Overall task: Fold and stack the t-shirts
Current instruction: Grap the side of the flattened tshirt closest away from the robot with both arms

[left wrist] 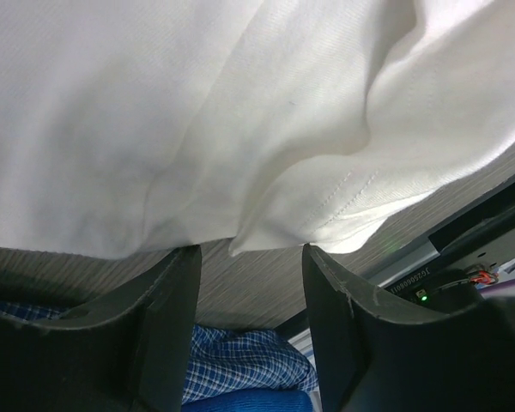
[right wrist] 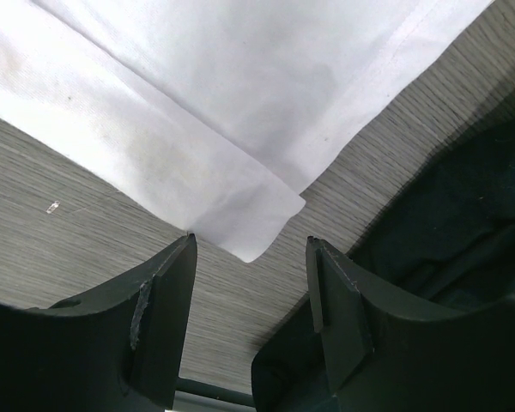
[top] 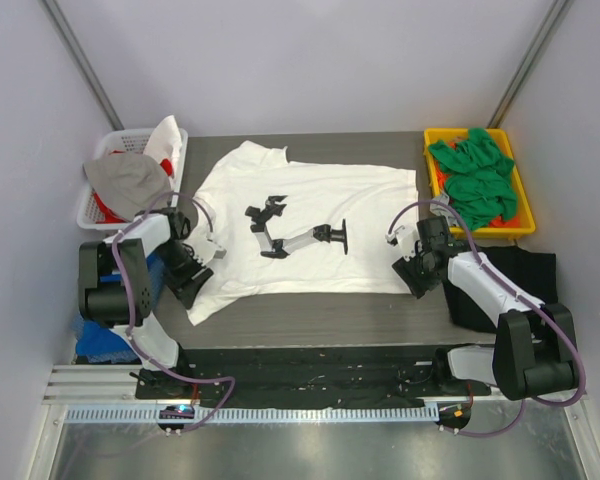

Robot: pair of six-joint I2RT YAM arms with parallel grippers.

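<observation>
Left tool [left wrist: 251, 251] and right tool [right wrist: 251, 240] spread above grey grained table [top: 330, 315]; white t-shirt [top: 370, 200] flat.

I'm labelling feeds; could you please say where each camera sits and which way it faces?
Top: overhead behind both arms, which show, looking down at the white t-shirt.
Left wrist: on the left gripper, facing the shirt's hem; open fingers show.
Right wrist: on the right gripper, facing a shirt corner; open fingers show.
All share the t-shirt.

- We see the white t-shirt [top: 310, 215], black print [top: 295, 232] at its centre, spread flat on the tabletop [top: 320, 312].
- Green t-shirts [top: 475, 175] lie crumpled in the yellow tray [top: 450, 132].
- The black t-shirt [top: 535, 270] lies at the right edge.
</observation>
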